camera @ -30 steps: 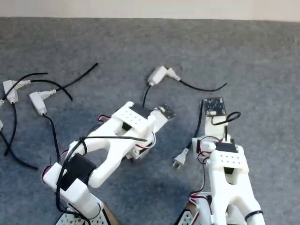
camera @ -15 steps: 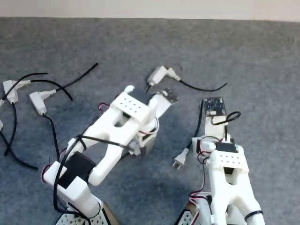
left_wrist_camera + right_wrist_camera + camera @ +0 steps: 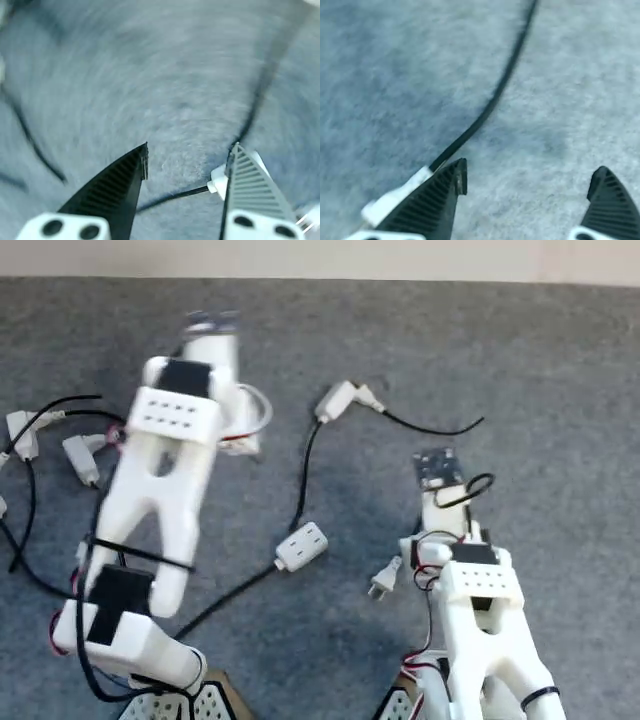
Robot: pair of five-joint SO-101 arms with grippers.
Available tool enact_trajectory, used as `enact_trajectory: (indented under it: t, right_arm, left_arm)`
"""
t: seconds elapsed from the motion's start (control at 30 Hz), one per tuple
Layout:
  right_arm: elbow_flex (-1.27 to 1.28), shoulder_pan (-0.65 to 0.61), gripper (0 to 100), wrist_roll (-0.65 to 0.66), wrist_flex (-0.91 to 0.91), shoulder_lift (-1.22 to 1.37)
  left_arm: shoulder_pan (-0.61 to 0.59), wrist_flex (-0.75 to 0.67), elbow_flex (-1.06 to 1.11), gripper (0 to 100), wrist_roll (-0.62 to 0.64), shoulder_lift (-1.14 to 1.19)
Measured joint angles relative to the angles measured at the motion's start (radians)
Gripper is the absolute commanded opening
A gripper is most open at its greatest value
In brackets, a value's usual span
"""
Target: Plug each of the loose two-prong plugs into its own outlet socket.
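The outlet socket [image 3: 301, 546], a small white block on a black cord [image 3: 230, 592], is lying on the grey carpet [image 3: 560, 390] between the two arms. The loose two-prong plug [image 3: 383, 580] is lying just beside it, on the right arm's side. The left gripper [image 3: 190, 150] is hanging well beyond the socket, jaws partly open and gripping nothing. The right gripper [image 3: 532, 170] is hovering past the plug, wide open and empty. The plug is probably light, hard, smooth plastic, and its springy cord may twist it. Gripping across the body's flat sides, behind the prongs, looks best. The light socket will likely slide, needing bracing.
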Motion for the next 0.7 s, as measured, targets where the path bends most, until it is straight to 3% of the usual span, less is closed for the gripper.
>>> enact_trajectory:
  t: [0.1,0.23,0.37,0.47,0.7]
  right_arm:
    - [-0.043,-0.037,36.4,-0.031,0.091,0.000]
    - [-0.140,-0.101,36.4,-0.064,0.227,0.000]
    - [-0.210,-0.181,36.4,0.031,0.285,0.000]
    - [-0.215,-0.238,36.4,0.250,0.295,0.000]
    - [-0.204,-0.250,35.2,1.042,0.477,0.000]
  left_arm:
    - [-0.077,-0.101,0.163,27,0.107,0.000]
    - [-0.164,-0.296,0.351,27,0.160,0.000]
    - [-0.181,-0.361,0.391,27,0.169,0.000]
    - [-0.180,-0.371,0.394,27,0.169,0.000]
    - [-0.186,-0.373,0.425,27,0.169,0.000]
